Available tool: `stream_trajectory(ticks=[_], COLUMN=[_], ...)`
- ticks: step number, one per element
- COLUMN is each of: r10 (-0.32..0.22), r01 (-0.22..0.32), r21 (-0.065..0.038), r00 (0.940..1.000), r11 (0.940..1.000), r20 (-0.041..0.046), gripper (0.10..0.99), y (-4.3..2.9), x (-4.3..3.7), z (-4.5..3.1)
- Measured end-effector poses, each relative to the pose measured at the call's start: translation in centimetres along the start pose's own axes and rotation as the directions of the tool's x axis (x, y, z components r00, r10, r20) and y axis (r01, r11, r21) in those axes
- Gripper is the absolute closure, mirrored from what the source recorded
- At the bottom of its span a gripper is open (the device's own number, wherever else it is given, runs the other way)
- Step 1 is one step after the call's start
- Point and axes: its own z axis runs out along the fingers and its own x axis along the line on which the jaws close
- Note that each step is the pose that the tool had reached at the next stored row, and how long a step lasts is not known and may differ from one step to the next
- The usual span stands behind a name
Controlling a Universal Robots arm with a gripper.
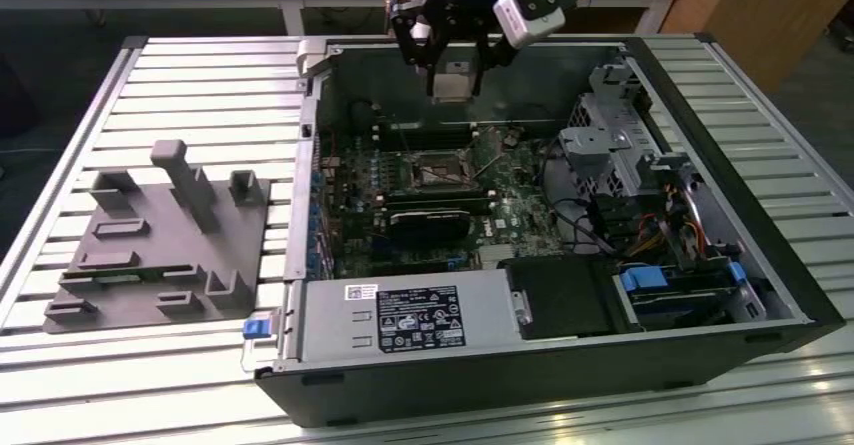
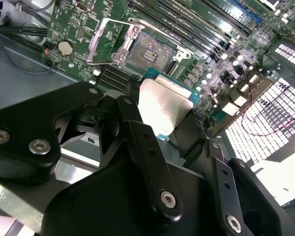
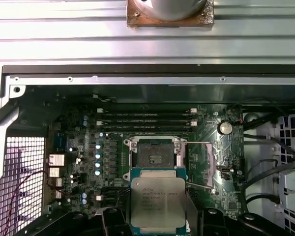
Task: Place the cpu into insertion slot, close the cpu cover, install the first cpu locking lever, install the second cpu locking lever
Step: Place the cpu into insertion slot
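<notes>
On the slatted metal bench [image 1: 200,85], an open computer case [image 1: 561,375] is seen in the exterior view. The end effector [image 1: 451,77] is positioned above the motherboard [image 1: 514,200], clamped on the cpu [image 1: 453,85]. In the second wrist view, the cpu [image 2: 162,105] is gripped by two opposite edges, apart from the uncovered insertion slot [image 2: 150,53]. In the first wrist view, the cpu [image 3: 158,201] is shown near that slot [image 3: 155,156]. The part is judged light, stiff and fragile; edge contact only is advised.
</notes>
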Motion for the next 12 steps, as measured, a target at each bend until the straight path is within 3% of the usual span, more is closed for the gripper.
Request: stream_trajectory(ticks=[12], r10=[0.000], r01=[0.000], r21=[0.000], r00=[1.0000], r11=[1.0000], r20=[-0.0001], gripper=[0.549], y=[-0.17], x=[-0.02], z=[1.49])
